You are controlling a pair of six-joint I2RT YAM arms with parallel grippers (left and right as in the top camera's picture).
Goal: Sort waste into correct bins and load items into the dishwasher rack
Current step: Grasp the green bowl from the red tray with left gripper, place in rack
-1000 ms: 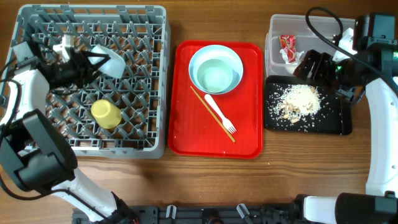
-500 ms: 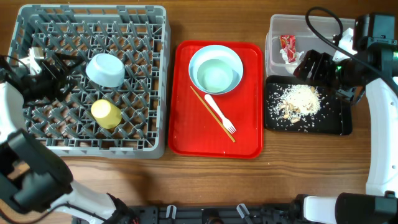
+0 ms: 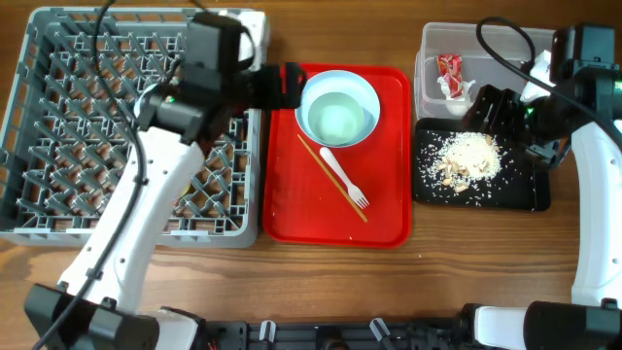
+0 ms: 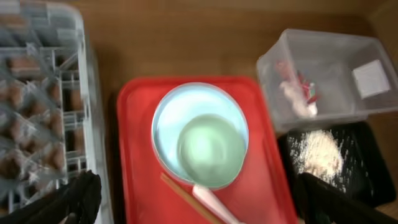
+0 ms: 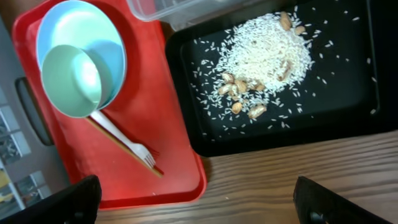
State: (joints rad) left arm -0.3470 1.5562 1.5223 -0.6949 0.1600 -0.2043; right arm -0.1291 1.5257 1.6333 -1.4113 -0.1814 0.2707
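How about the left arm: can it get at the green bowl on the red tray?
Probably yes. The left tool hangs open at the red tray's edge, just beside the green bowl, and nothing lies over the bowl.

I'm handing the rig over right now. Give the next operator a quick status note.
Left gripper: open, empty, at the red tray's left edge beside the bowl.
Right gripper: open, empty, over where clear tub and black tray meet.
Done: wrapper in clear tub; scraps on black tray.
To do: bowl, plate under it, fork, stick go to the rack. The left arm hides part of the rack.
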